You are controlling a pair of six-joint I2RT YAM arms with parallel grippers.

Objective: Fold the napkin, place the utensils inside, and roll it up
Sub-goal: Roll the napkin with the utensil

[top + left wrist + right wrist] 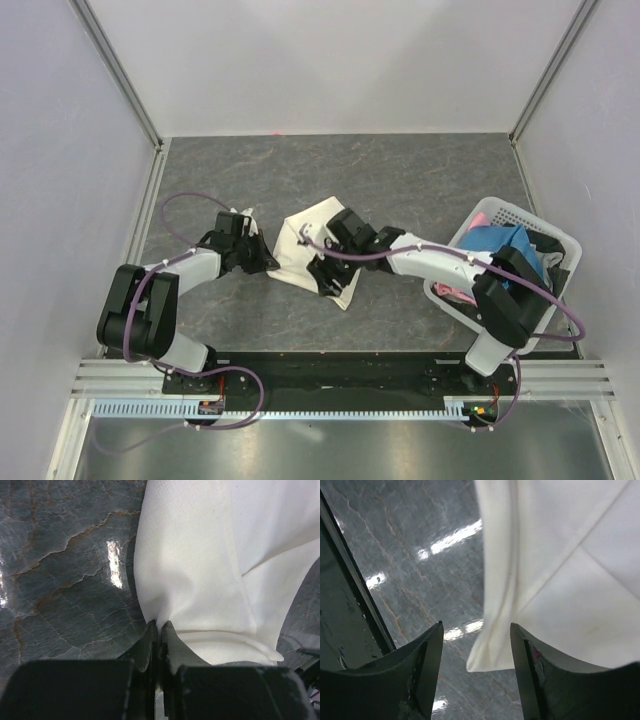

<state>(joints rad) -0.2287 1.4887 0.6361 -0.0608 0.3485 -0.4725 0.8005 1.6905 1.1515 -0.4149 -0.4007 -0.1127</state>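
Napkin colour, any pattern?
The napkin is plain cream-white, unpatterned; best seen in the left wrist view.

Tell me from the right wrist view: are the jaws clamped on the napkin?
No, the right jaws stand apart and the napkin lies ungripped beyond them.

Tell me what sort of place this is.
Probably a lab robot cell: white panels in aluminium framing enclose a dark stone-patterned table, with a basket of cloths to the right of the napkin.

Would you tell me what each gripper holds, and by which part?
Left gripper pinches the napkin at a bunched edge; right gripper stands open, holding nothing.
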